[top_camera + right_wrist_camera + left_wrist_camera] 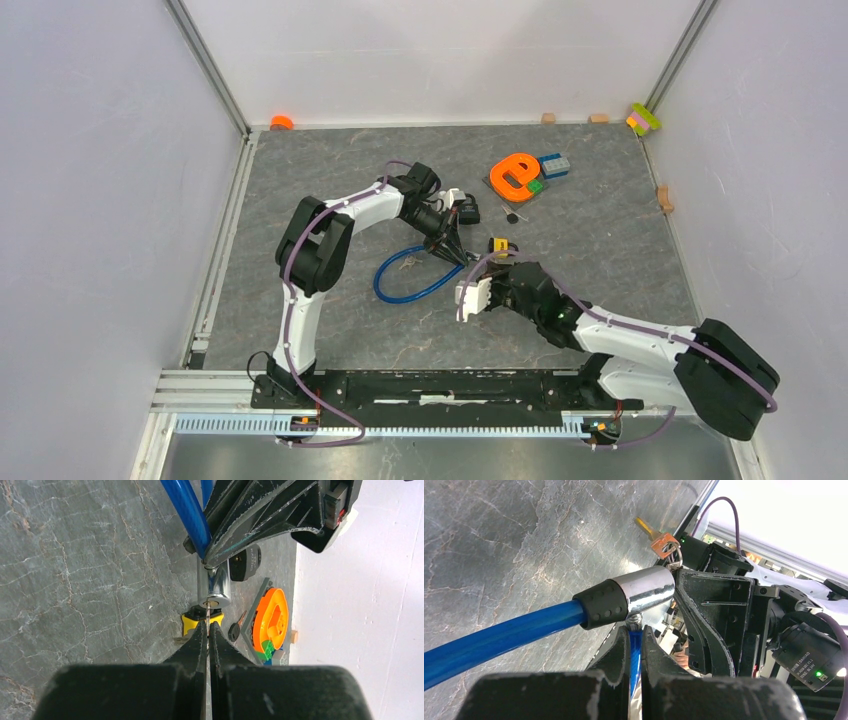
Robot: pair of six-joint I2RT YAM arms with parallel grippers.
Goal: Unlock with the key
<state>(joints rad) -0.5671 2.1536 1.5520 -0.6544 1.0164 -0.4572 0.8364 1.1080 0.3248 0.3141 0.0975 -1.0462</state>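
A blue cable lock (408,278) lies looped mid-table, its silver lock cylinder (650,590) lifted off the surface. My left gripper (636,641) is shut on the blue cable just below the cylinder; from above it (455,250) points down-right. My right gripper (208,626) is shut on a thin key (208,613) whose blade enters the keyhole at the cylinder's end (212,601). In the left wrist view, spare brass and copper keys (658,542) hang from a ring beside the right gripper's fingers (704,615). From above, the right gripper (478,268) meets the left one.
A yellow padlock (191,623) sits just beyond the cylinder. A black-headed key (234,631) lies next to an orange toy on a grey plate (516,176) with blue and green bricks. Small blocks line the back wall (598,118), and white walls enclose the table.
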